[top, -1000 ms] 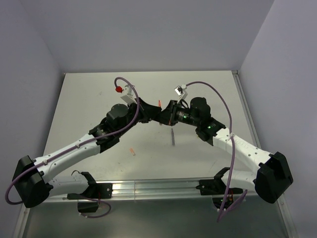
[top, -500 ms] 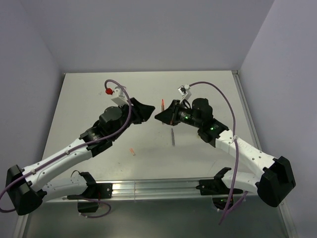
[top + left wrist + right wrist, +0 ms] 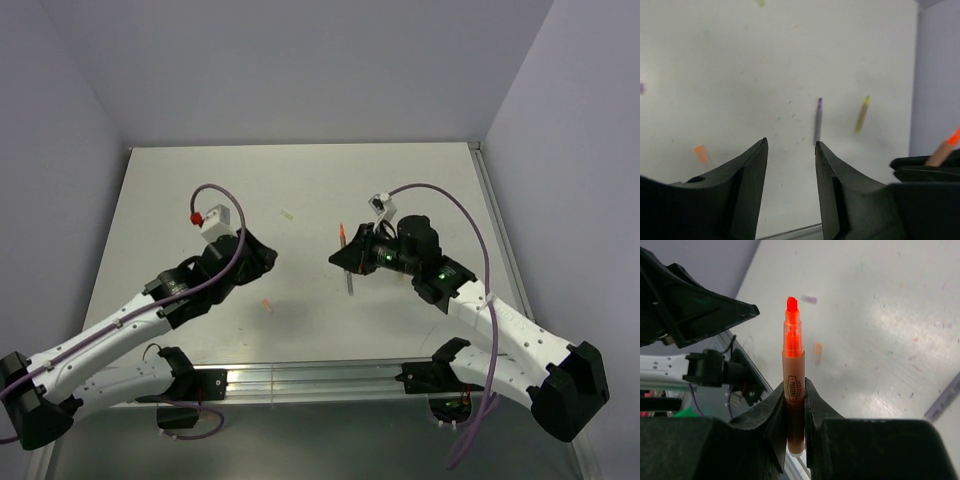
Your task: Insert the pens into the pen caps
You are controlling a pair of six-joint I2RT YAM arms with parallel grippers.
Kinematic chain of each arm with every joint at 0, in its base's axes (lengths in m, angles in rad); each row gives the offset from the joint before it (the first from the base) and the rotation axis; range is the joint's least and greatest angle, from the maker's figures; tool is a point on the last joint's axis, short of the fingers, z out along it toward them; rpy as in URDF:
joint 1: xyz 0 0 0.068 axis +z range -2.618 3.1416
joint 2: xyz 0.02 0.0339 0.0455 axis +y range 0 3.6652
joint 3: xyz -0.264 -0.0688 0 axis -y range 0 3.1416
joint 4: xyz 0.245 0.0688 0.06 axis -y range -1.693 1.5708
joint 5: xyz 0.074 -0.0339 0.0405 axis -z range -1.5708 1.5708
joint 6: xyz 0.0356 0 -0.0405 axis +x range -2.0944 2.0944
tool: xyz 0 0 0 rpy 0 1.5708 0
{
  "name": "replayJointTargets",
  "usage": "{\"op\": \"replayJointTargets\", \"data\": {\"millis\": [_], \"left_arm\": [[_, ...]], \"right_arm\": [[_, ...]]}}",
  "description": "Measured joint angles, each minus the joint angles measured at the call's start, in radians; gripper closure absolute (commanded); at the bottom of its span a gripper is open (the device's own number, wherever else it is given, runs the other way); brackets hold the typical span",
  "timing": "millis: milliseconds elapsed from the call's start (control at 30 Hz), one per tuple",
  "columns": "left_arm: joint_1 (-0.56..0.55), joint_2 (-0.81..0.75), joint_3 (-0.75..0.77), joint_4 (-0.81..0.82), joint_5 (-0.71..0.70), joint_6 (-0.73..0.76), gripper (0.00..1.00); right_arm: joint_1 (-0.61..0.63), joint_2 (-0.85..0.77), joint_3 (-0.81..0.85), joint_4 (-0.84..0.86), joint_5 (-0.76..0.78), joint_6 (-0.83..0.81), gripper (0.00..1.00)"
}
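The fingers [image 3: 772,410] of the right gripper [image 3: 794,390] are clamped on the lower barrel of the orange-red pen [image 3: 793,360], which stands upright between them with its bare tip up. Small dark print runs along its barrel, too small to read. The left gripper [image 3: 790,147] hangs left of that pen, apart from it, its jaws parted around nothing. On the table [image 3: 180,200], the purple pen [image 3: 349,280] lies near the orange-red pen, toward the arm bases. The yellow-green pen [image 3: 862,114] is near too, and the orange cap [image 3: 267,306] is farther left.
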Motion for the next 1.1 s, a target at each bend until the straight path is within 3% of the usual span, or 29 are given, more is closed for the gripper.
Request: {"op": "replayJointTargets", "data": {"millis": [133,333,600,733,1100], "left_arm": [[-0.059,0.014,-0.108,-0.111,-0.015,-0.135,0.54],[-0.174,0.131,-0.128,-0.245,-0.06,-0.319,0.55],[-0.2,0.272,-0.127,-0.299,-0.089,-0.46,0.6],[-0.201,0.308,-0.127,-0.284,-0.093,-0.48,0.76],[-0.19,0.303,-0.195,-0.271,-0.085,-0.467,0.94]], "right_arm": [[0.036,-0.022,-0.056,-0.047,0.014,-0.01,1.0],[0.125,-0.015,-0.097,-0.074,0.047,-0.022,1.0],[0.161,-0.013,-0.127,-0.087,0.074,-0.029,1.0],[0.161,-0.016,-0.13,-0.09,0.082,-0.03,1.0],[0.161,-0.032,-0.147,-0.093,0.097,-0.03,1.0]]}}
